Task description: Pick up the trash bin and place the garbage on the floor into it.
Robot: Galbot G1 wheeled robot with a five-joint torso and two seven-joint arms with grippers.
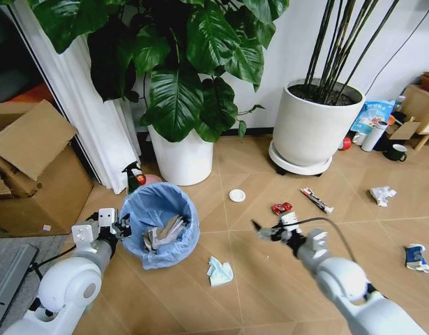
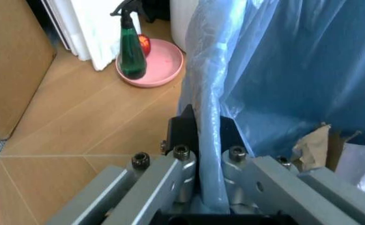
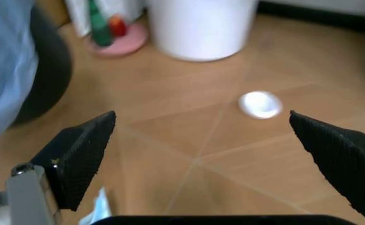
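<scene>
My left pincer [image 2: 209,154] clamped the trash bin [image 1: 160,223] rim; its pale blue liner looked crinkly, paper scraps inside. My right pincer [image 3: 201,140] hung wide open above the floor [image 1: 270,272].

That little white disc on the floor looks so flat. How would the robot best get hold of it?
Probably from straight above, pinching across its rim. The white disc lies flat on the floor with bare planks all round, so no side offers a face to grip. The right gripper hangs short of it with jaws wide open, while the left gripper is clamped on the trash bin liner.
</scene>
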